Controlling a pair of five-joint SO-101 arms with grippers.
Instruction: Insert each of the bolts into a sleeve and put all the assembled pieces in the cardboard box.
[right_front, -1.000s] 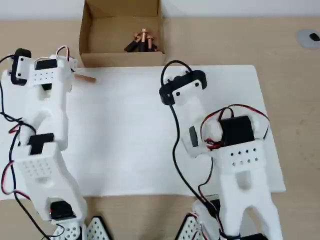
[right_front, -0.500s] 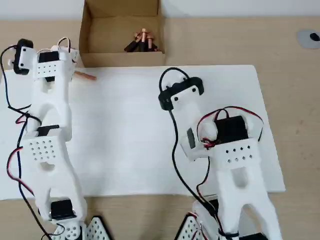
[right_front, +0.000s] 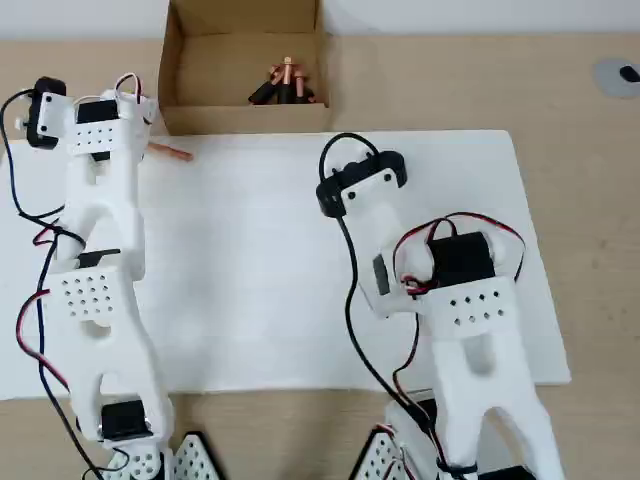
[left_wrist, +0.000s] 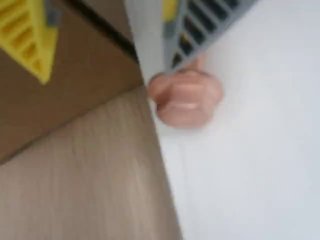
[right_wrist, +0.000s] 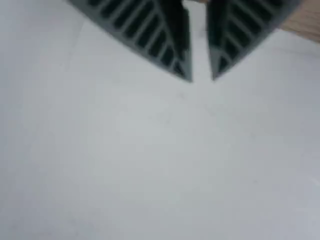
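A copper bolt (right_front: 172, 153) lies at the far left corner of the white mat (right_front: 250, 260), just in front of the cardboard box (right_front: 245, 120). In the left wrist view the bolt (left_wrist: 185, 100) shows end-on against one fingertip (left_wrist: 175, 57) of my left gripper (left_wrist: 107, 72). That gripper stands open, with the box wall (left_wrist: 75, 75) showing between its fingers. Several assembled pieces (right_front: 285, 85) lie inside the box. My right gripper (right_wrist: 200, 77) hangs shut over bare mat with nothing in it. The right arm (right_front: 360, 185) is over the right half of the mat.
The left arm (right_front: 100, 140) stands along the mat's left edge. Bare wooden table (right_front: 450, 85) surrounds the mat. A small grey and black disc (right_front: 620, 75) sits at the far right of the table.
The left arm has swung a little further out toward the box. The right arm shifted slightly. The bolt has stayed almost where it was.
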